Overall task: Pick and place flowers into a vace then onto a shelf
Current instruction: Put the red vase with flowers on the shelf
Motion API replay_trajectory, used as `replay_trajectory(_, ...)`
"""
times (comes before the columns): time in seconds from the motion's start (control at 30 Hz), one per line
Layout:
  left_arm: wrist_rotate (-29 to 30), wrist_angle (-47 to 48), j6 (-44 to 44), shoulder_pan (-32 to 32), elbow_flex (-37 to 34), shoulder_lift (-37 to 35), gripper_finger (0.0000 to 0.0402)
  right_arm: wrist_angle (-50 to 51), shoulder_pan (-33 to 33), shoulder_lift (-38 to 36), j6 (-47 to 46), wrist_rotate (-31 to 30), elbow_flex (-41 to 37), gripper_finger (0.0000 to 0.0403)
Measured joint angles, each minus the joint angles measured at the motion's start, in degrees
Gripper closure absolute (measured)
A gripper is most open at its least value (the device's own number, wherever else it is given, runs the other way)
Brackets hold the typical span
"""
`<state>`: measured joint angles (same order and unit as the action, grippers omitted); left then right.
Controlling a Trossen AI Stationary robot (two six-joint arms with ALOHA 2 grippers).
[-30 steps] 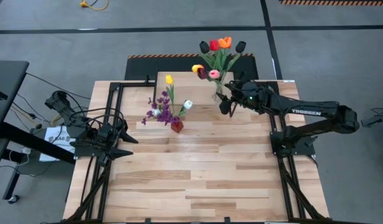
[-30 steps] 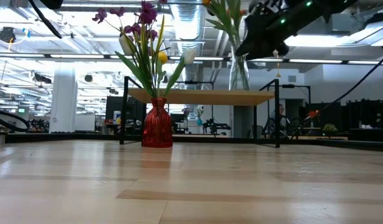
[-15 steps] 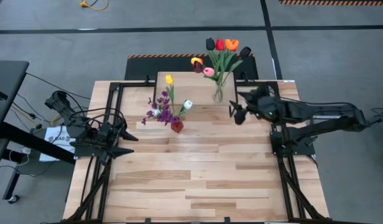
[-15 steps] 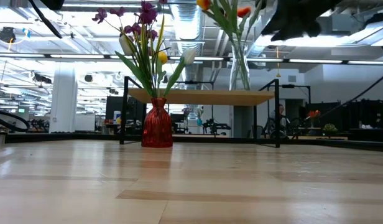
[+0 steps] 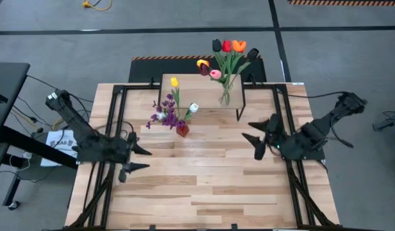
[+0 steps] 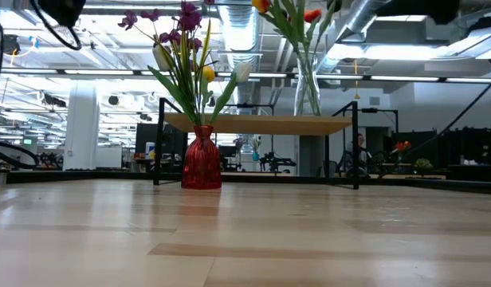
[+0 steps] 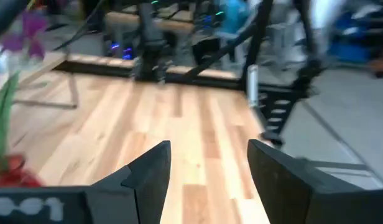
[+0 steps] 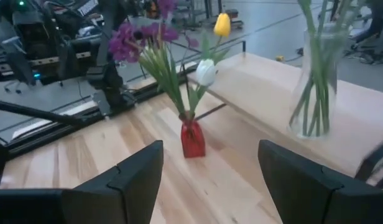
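Note:
A clear glass vase (image 5: 224, 97) with red, orange, yellow, pink and near-black tulips (image 5: 226, 51) stands on the small light-wood shelf (image 5: 197, 90) at the table's far edge. In front of the shelf, a red vase (image 5: 183, 129) stands on the table, holding purple blossoms, a yellow tulip and a white one (image 8: 206, 71). My right gripper (image 5: 254, 131) hovers open over the table's right side, pointing at both vases (image 8: 316, 99). My left gripper (image 5: 140, 159) hovers open over the left side, nearer than the red vase (image 7: 8, 174). Neither has anything between its fingers.
Black frame rails (image 5: 117, 115) run along the table's left and right sides. The near half of the plank tabletop (image 5: 197, 192) is bare wood. In the low view the shelf's thin black legs (image 6: 355, 143) stand on the far part of the table.
My right gripper has drawn back from the clear vase on the shelf, toward the table's near and right side, rolling as it went. The vase has stayed upright on the shelf. My left gripper has gone a little toward the near edge and tipped down.

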<state>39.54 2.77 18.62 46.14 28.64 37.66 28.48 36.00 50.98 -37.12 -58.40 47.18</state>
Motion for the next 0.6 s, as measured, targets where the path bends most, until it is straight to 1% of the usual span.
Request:
replay_trajectory(0.03,3.0,0.0,1.5,1.3,0.0,1.7,0.0201,1.6,2.1,0.6,-2.4,-2.1,0.0,0.0148)
replay_trajectory(0.13,14.7,-0.3,7.1,5.5,0.0,6.9,0.0211,4.7,7.5,3.0,-9.1,-7.1,0.0,0.0148)
replay_trajectory(0.23,25.5,-0.3,10.5,8.8,0.0,12.3,0.0218,6.2,10.9,6.4,-13.2,-11.7,0.0,0.0148)
replay_trajectory(0.3,30.6,-0.3,12.1,9.9,0.0,15.9,0.0221,7.0,12.3,8.2,-15.3,-14.0,0.0,0.0148)
replay_trajectory(0.4,34.9,-0.3,15.1,9.8,0.0,21.3,0.0221,7.8,13.3,10.7,-18.3,-15.2,0.0,0.0148)
replay_trajectory(0.6,39.5,-0.3,23.4,6.1,0.0,31.3,0.0221,7.5,13.5,15.9,-22.2,-15.5,0.0,0.0148)
